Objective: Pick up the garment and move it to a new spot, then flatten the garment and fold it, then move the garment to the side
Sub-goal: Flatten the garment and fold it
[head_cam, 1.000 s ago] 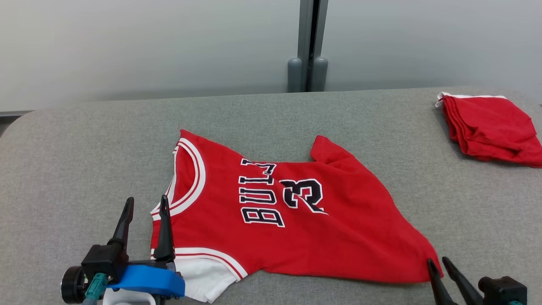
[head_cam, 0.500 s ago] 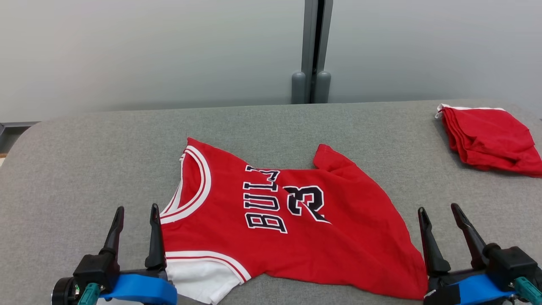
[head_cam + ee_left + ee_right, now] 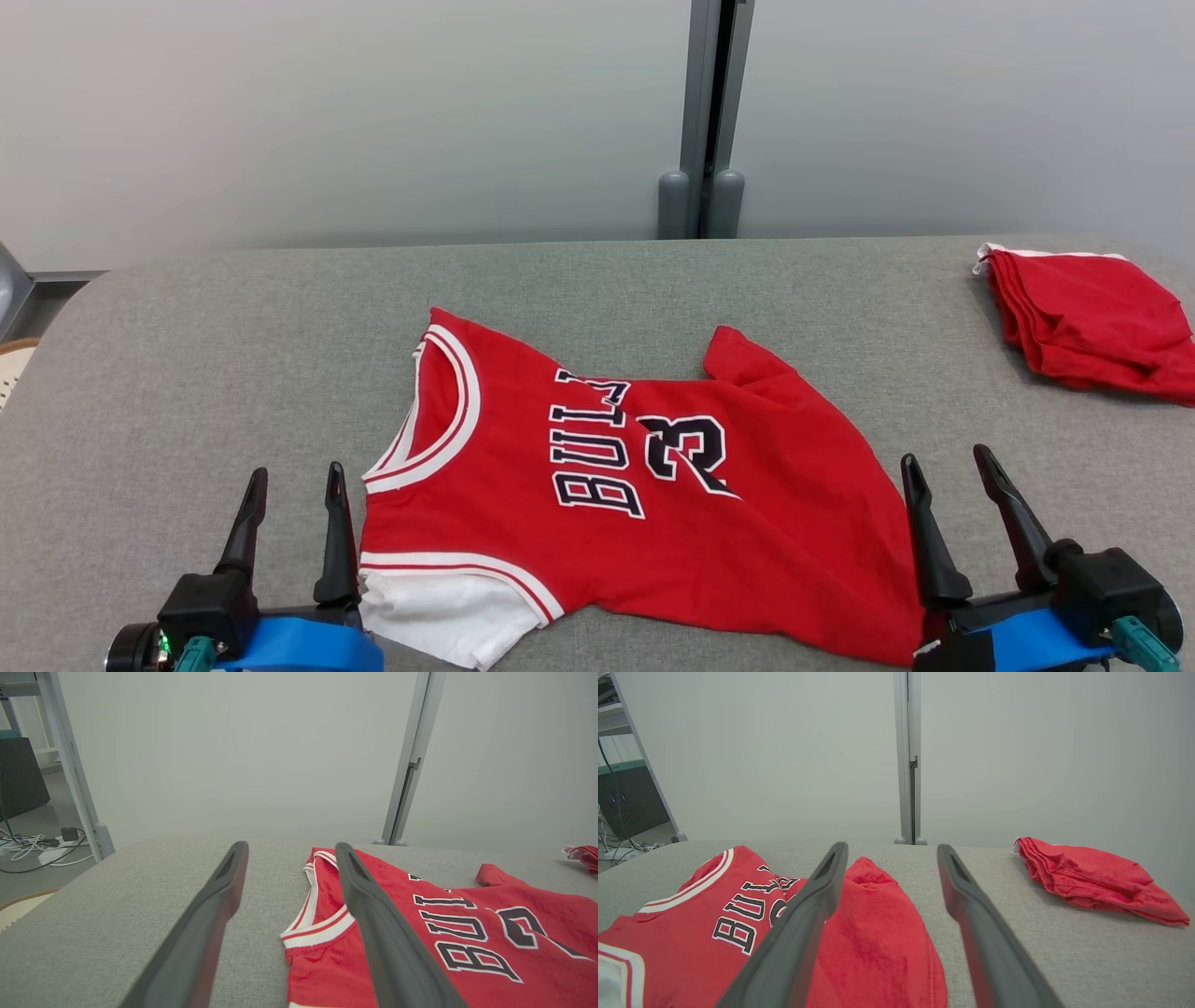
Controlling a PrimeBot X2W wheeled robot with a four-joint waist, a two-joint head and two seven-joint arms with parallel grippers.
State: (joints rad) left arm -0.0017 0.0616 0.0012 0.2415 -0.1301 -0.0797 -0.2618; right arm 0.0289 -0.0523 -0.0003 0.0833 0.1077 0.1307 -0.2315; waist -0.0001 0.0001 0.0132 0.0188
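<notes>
The garment [image 3: 635, 504], a red jersey with white trim and dark lettering, lies spread on the grey padded table [image 3: 233, 355], its collar toward the left; it also appears in the left wrist view [image 3: 448, 933] and the right wrist view [image 3: 859, 933]. My left gripper [image 3: 295, 474] stands open just left of the jersey's collar end, nothing between its fingers. At the jersey's right hem my right gripper [image 3: 946, 455] is open and empty. In the left wrist view my left gripper [image 3: 289, 847] straddles the collar edge; in the head view my right gripper [image 3: 889, 847] rises past the hem.
A folded red cloth [image 3: 1092, 317] lies at the table's far right, seen too in the right wrist view [image 3: 1092, 877]. A pale wall with a grey post [image 3: 714, 112] stands behind the table. Cables [image 3: 32, 844] lie on the floor to the left.
My right gripper has opened, let go of the jersey's right hem, and risen into fuller view. The head camera has shifted slightly. The left gripper stays open.
</notes>
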